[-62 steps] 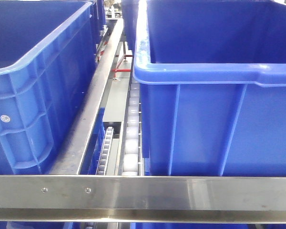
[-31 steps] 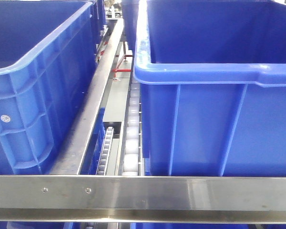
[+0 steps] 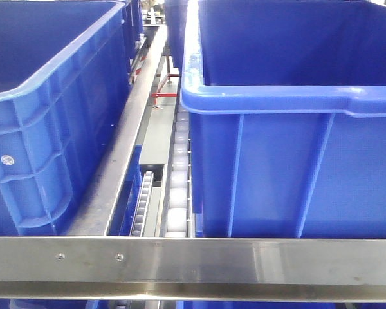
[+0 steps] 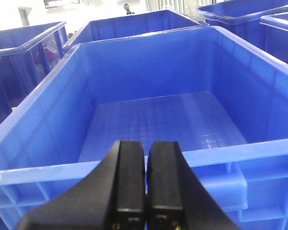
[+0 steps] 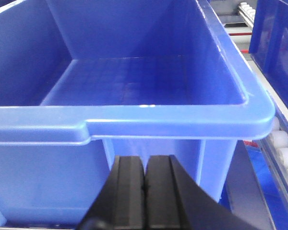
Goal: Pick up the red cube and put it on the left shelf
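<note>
Front view: steel-railed left shelf (image 3: 193, 261), ribbed blue plastic crates (image 3: 289, 148) | left hand (image 4: 145, 158) clenched | right hand (image 5: 145, 165) clenched

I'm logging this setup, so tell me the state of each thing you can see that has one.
Left tool: shut, holding nothing.
Right tool: shut, holding nothing.
Crate ahead of left tool: upright, empty.
Crate ahead of right tool: upright, empty.
Front rail: level, bare.
Rollers: uncovered between the two crates.
</note>
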You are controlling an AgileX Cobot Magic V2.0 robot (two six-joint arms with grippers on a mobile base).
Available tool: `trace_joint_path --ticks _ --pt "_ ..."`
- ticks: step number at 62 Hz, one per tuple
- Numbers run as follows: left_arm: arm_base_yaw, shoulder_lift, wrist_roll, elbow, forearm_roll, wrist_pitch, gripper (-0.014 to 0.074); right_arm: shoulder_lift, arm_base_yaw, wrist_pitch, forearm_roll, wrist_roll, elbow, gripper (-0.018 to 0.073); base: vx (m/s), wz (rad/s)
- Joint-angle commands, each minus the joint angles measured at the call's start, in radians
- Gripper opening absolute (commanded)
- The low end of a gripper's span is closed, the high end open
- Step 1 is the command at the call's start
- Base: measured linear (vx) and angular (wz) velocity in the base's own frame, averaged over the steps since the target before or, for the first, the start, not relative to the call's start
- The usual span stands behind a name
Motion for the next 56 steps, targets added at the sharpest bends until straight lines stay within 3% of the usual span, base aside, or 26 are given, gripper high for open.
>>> trace_joint_path --ticks 1,56 --pt "-0.001 0.008 0.001 0.022 -0.010 -0.083 0.0106 -0.017 -0.007 -0.100 -0.014 -0.015 -0.025 0.0066 0.00 0.00" --pt "-0.001 0.008 0.001 0.022 -0.010 -0.083 0.0106 -0.017 -0.007 -0.087 -0.014 -0.015 -0.025 0.0066 0.00 0.00"
